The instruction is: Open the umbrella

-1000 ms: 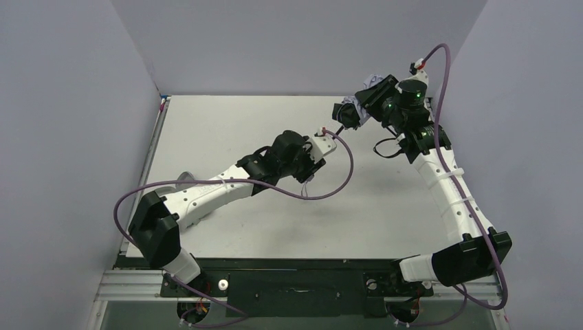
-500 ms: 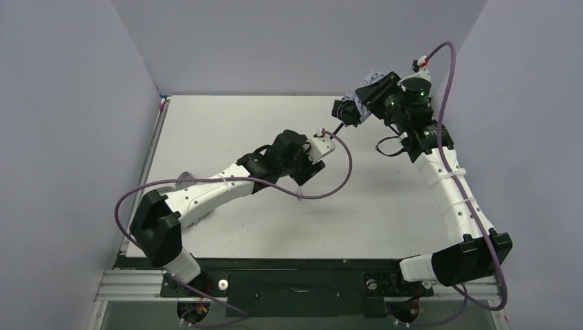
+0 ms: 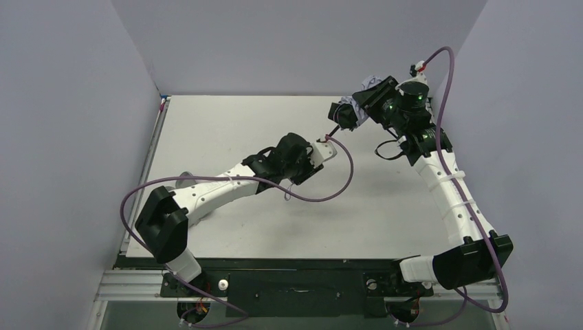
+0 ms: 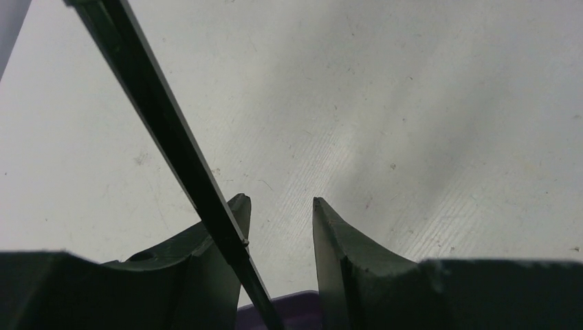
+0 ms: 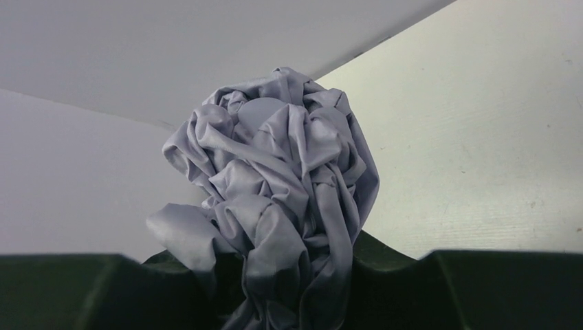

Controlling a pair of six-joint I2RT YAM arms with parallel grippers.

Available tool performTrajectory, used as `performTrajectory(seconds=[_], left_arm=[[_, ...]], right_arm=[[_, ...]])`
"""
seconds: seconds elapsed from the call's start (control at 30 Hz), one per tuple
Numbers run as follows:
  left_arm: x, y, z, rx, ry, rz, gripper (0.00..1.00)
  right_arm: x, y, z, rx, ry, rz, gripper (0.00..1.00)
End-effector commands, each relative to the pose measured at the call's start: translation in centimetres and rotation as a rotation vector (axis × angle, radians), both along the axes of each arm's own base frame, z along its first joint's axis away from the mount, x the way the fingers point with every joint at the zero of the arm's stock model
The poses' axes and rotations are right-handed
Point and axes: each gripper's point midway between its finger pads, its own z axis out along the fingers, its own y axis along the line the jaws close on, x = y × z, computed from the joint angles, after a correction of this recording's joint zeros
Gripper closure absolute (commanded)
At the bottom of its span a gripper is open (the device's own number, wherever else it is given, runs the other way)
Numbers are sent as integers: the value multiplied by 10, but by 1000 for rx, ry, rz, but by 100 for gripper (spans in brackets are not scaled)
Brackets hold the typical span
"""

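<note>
The umbrella's pale lavender canopy (image 5: 275, 172) is bunched in a crumpled ball between my right gripper's (image 5: 289, 265) fingers, which are shut on it. In the top view this gripper (image 3: 346, 113) is raised at the far right, with fabric (image 3: 373, 79) showing behind it. The thin black shaft (image 3: 333, 130) runs from there down to my left gripper (image 3: 323, 146). In the left wrist view the shaft (image 4: 165, 124) crosses diagonally over the left finger (image 4: 220, 240). The left gripper (image 4: 278, 201) has its jaws apart with nothing between the tips. I cannot make out the handle for certain.
The white table (image 3: 227, 124) is enclosed by grey walls on the left, back and right. A purple cable (image 3: 323, 192) loops from the left arm over the table's middle. Another cable (image 3: 447, 62) arcs above the right arm.
My left gripper has dipped slightly. My right gripper, still holding the canopy, has stayed about where it was.
</note>
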Motion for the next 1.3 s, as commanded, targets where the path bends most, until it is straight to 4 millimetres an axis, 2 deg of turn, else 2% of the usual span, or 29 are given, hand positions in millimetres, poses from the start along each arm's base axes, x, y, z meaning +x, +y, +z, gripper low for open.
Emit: performTrajectory(seconds=[0.0,0.2,0.47,0.53,0.67,0.77,0.8,0.9,0.93,0.97,1.0,1.07,1.17,1.27], left_arm=[[-25,50,-46,179,116,2,64],[-34,79,-77,246,210,47,59],[-51,100,-103,319,289,45,58],[-54,103,-107,332,300,46,58],[-59,108,-111,342,311,45,58],[-59,106,-109,335,308,42,58],[-58,104,-107,326,305,40,58],[-46,82,-82,248,276,21,57],[-43,75,-75,223,269,13,54],[-37,63,-58,172,251,-1,52],[-34,57,-48,146,239,-6,47],[-26,38,-16,52,209,-24,35],[-16,17,40,-103,148,-59,19],[-21,6,86,-243,128,-129,1]], right_arm=[[0,-30,94,68,-264,-88,100],[13,-50,113,108,-316,-108,100],[20,-79,143,149,-402,-171,100],[20,-85,152,149,-428,-197,100],[24,-113,168,152,-475,-267,100],[25,-117,175,151,-494,-271,100],[27,-115,170,148,-485,-266,100],[30,-101,153,124,-455,-217,100],[30,-98,142,115,-433,-208,100],[30,-90,136,102,-426,-182,100],[30,-86,125,97,-406,-168,100],[28,-71,110,86,-379,-109,100],[22,-46,94,62,-350,-33,100],[18,-30,76,52,-322,35,100]])
